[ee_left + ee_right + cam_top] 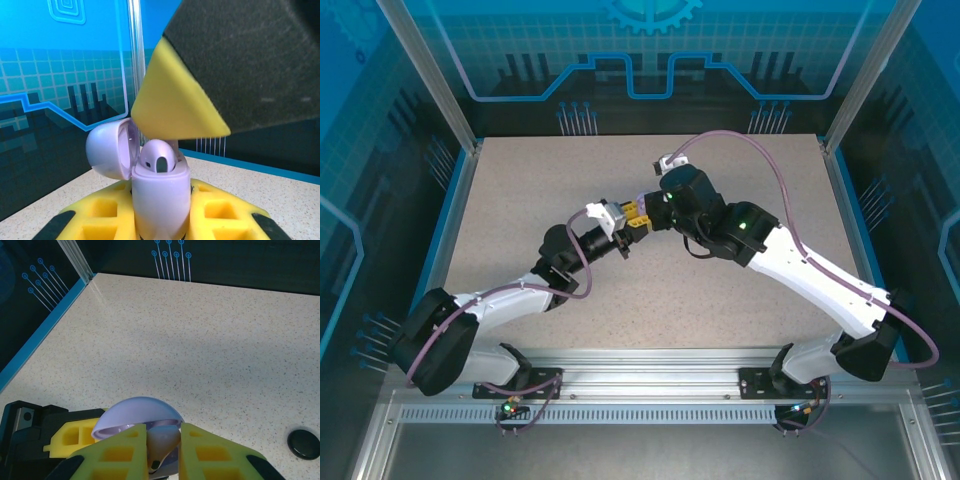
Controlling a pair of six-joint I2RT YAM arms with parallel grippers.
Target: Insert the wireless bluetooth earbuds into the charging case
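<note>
lilac earbud (pixel 157 160) sits head-up in the open lilac case (pixel 161 197), lid (pixel 107 150) swung back to the left in the left wrist view

right pincer (pixel 163 440) comes at it from above, yellow fingers (pixel 210 455) closed on either side of the earbud, clamped on it

left pincer (pixel 161 217) clamped on the case body, holding it upright off the tabletop (pixel 740 320)

top view: both pincers, left (pixel 623 240) and right (pixel 638 218), meet tip to tip over the middle of the tabletop, a bit toward the far edge

right wrist view: small round black item (pixel 303 443) lies on the tabletop, well apart from the case; can't tell what it is
</note>
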